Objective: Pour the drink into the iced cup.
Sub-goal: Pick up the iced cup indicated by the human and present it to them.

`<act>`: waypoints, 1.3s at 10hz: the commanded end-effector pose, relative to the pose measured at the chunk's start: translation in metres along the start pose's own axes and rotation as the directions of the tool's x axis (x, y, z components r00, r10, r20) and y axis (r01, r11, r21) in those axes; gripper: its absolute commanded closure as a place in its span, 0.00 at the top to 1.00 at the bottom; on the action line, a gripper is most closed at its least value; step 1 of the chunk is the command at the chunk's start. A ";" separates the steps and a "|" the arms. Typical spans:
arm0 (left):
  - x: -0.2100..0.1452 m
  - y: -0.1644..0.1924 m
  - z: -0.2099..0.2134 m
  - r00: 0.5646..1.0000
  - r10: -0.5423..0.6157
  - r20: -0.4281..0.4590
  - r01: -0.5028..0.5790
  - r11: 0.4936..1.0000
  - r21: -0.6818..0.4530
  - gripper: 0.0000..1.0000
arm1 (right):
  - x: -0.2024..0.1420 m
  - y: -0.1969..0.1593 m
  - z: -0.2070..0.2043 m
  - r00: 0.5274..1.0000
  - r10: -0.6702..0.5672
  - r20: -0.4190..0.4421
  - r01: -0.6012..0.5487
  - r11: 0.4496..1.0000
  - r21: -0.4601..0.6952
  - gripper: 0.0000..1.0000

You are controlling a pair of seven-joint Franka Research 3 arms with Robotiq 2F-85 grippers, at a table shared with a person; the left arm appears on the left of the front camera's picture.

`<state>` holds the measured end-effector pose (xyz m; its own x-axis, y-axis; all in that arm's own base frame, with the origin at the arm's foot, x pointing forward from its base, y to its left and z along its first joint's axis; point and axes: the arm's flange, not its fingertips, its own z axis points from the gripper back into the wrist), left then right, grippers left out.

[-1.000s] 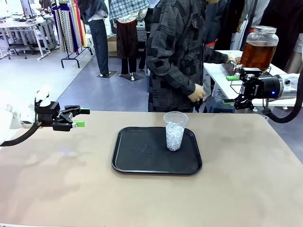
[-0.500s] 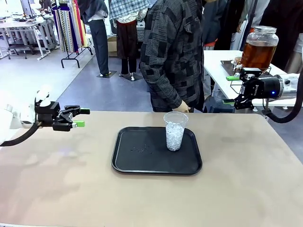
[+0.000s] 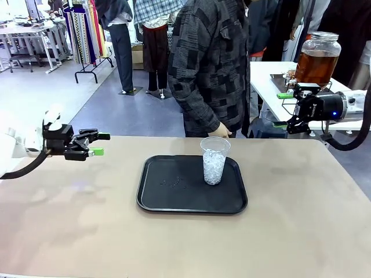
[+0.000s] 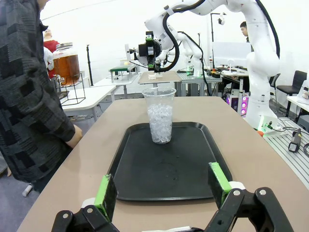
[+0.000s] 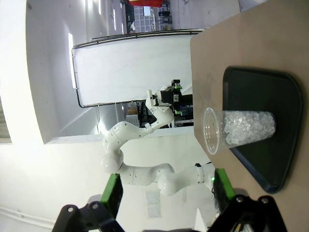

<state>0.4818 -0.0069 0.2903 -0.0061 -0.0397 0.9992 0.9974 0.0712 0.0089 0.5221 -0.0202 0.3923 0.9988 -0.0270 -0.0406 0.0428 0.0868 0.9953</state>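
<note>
The iced cup [image 3: 214, 160], clear plastic and about three-quarters full of ice, stands upright on the right part of a black tray [image 3: 174, 200] in the table's middle. The drink [image 3: 316, 65] is amber liquid in a lidded glass jar on a white side table at the back right. My left gripper [image 3: 99, 144] hovers open over the table's left edge, pointing at the tray. My right gripper [image 3: 282, 110] hangs open off the far right edge, just below the jar. In the left wrist view the cup [image 4: 159, 118] stands beyond my open gripper [image 4: 161, 186]. The right wrist view has the cup [image 5: 239, 129] sideways.
A person in a dark patterned jacket stands at the far edge, one hand [image 3: 219, 130] resting just behind the cup. The white side table [image 3: 272, 87] holds small items beside the jar. Bare tabletop lies in front of the tray and on both sides.
The person has turned from the side table toward my table and brought a hand to the edge behind the cup. Both arms have stayed still.
</note>
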 end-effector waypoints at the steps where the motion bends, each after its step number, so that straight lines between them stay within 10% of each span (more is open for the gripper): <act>1: 0.003 0.000 0.000 1.000 0.007 -0.003 -0.007 1.000 0.001 1.00 | 0.001 0.002 0.000 1.000 0.004 0.004 -0.004 1.000 -0.003 1.00; 13: 0.003 0.000 0.000 1.000 0.007 -0.003 -0.007 1.000 0.001 1.00 | 0.001 0.002 0.000 1.000 0.004 0.004 -0.004 1.000 -0.003 1.00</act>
<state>0.4818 -0.0069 0.2903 -0.0061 -0.0397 0.9992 0.9974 0.0712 0.0089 0.5221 -0.0202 0.3923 0.9988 -0.0270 -0.0406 0.0428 0.0868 0.9953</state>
